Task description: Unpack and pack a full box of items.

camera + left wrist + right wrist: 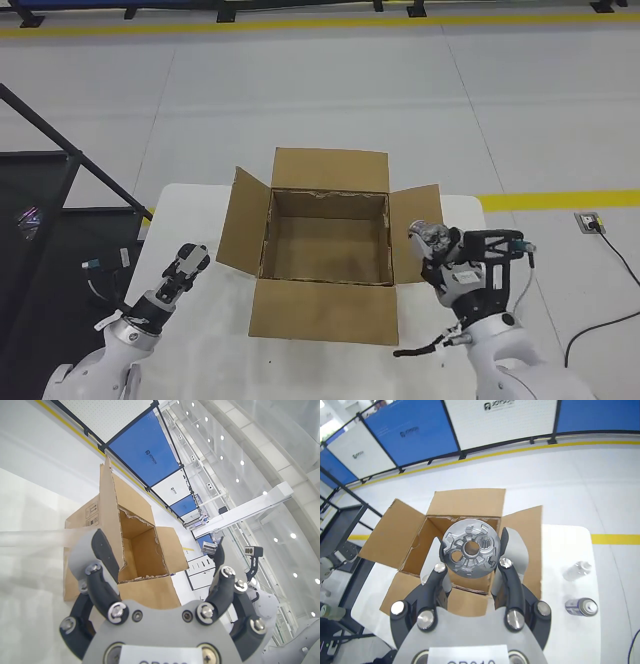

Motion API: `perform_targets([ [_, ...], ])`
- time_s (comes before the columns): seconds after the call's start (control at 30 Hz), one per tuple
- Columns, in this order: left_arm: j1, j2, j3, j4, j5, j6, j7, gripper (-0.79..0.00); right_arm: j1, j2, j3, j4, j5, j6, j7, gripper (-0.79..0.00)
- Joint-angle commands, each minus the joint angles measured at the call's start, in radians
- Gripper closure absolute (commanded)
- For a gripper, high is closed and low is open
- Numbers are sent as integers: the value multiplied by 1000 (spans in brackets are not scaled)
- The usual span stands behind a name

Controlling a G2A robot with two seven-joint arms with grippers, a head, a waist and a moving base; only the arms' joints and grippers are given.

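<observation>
Our right tool (437, 243) is clenched on the metal disc (471, 552) by its rim, above the box (325, 312) at its right flap; we see the cavity lying just leftward. Our left tool (160, 542) hangs released, empty, beside the left flap

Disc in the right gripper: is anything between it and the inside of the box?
Nothing visible. The right gripper holds the disc by the right flap of the box. All four flaps are folded outward, and the opening shows only bare cardboard.
</observation>
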Motion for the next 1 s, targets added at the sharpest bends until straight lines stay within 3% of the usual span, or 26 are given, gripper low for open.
perform_targets([
  [0.0, 0, 0, 0, 0, 0, 0, 0, -785, -75, 2, 66, 3, 51, -5, -85, 0],
  [0.17, 0, 0, 0, 0, 0, 0, 0, -785, -236, 6, 180, 3, 94, 9, -123, 0],
  [0.43, 0, 0, 0, 0, 0, 0, 0, -785, -364, 9, 266, 30, 215, -13, -86, 0],
  [0.63, 0, 0, 0, 0, 0, 0, 0, -785, -286, 16, 251, 233, 271, -72, -63, 0],
  [0.97, 0, 0, 0, 0, 0, 0, 0, -785, -108, 27, 195, 500, 210, -78, -34, 0],
])
